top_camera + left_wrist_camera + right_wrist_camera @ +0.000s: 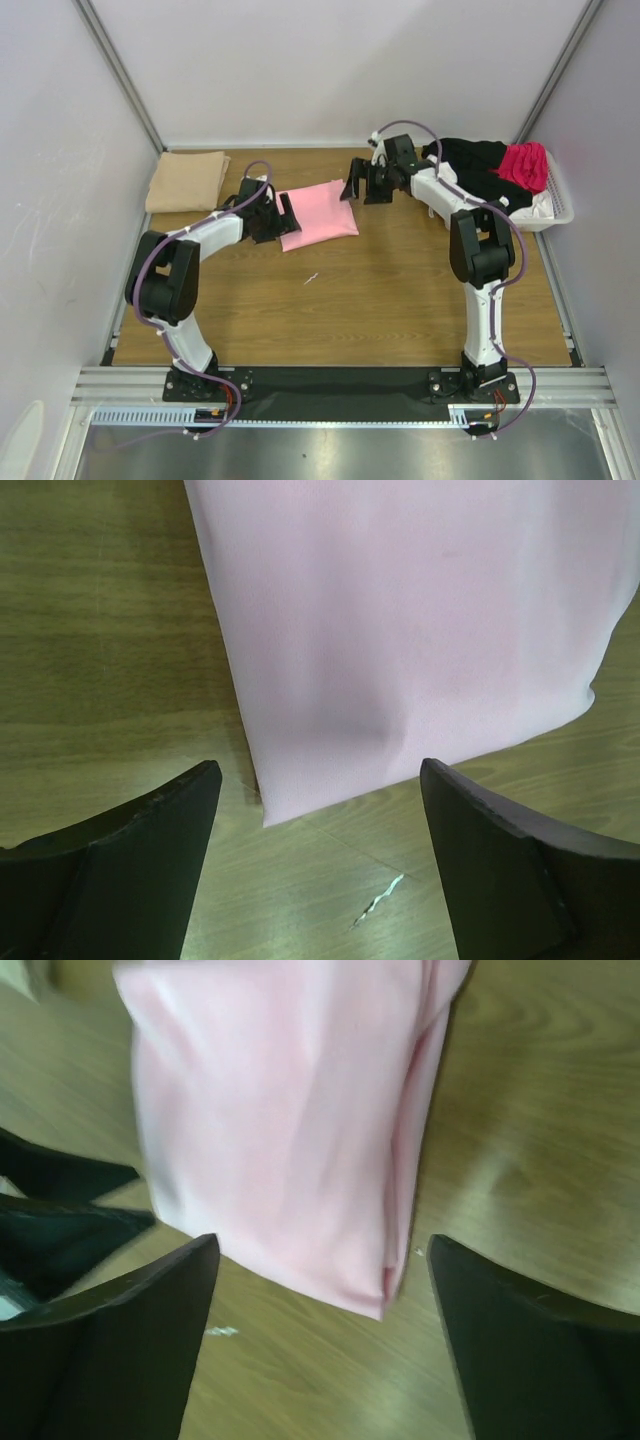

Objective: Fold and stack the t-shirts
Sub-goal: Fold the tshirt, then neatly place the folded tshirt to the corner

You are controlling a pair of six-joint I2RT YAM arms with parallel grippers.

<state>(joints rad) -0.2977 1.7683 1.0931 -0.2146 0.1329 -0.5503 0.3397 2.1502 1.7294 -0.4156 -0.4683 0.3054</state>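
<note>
The left claw [287, 216] was spread at the left edge of the folded pink shirt [320, 212], mid-table [390, 300]. Soft, light and floppy, I'd judge; best pinched through all layers at an edge. The right claw [363, 187] gaped just beyond its far corner. The tan shirt [187, 181] lay far left.

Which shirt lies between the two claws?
The folded light pink shirt, mid-table. The tan shirt lies apart, far left; the others are heaped in the white basket.
</note>
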